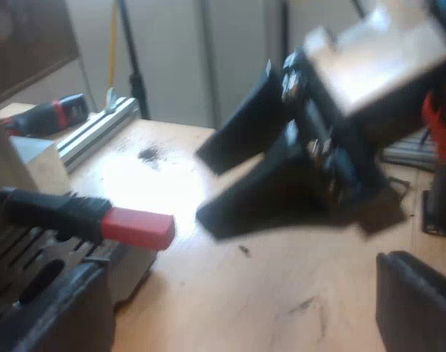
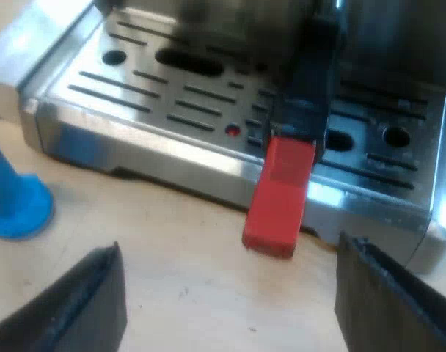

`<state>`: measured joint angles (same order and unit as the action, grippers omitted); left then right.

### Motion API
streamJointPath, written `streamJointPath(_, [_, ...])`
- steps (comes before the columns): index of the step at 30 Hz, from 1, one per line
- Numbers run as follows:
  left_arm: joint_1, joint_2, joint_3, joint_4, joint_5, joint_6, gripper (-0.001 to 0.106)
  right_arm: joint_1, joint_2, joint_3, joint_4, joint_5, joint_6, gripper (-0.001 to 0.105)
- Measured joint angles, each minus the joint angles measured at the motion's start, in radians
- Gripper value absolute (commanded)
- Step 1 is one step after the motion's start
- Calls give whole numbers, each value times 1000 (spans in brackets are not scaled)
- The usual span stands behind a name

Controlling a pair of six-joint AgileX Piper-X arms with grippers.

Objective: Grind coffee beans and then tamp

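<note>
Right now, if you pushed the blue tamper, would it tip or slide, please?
Probably slides rather than tips: the blue tamper stands on a broad flared base on the wooden table. It looks rigid and smooth, so possibly slippery.

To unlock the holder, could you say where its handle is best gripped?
Probably the red end of the handle: it juts past the tray, free on both sides. The open right gripper could come from its tip, one finger each side.
</note>
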<state>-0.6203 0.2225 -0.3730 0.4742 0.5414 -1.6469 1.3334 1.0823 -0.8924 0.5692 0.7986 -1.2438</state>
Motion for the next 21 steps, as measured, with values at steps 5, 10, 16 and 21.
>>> streamJointPath(5, [0,-2,0,40,-38,0,74,-98,0,-88,58,-107,0,62])
streamJointPath(10, [0,-2,0,45,-61,0,74,-239,39,-151,122,-242,2,62])
streamJointPath(16, [0,-2,0,46,-88,0,74,-315,121,-186,129,-397,-3,62])
streamJointPath(21, [0,-2,0,46,-88,0,74,-319,164,-190,129,-445,-28,62])
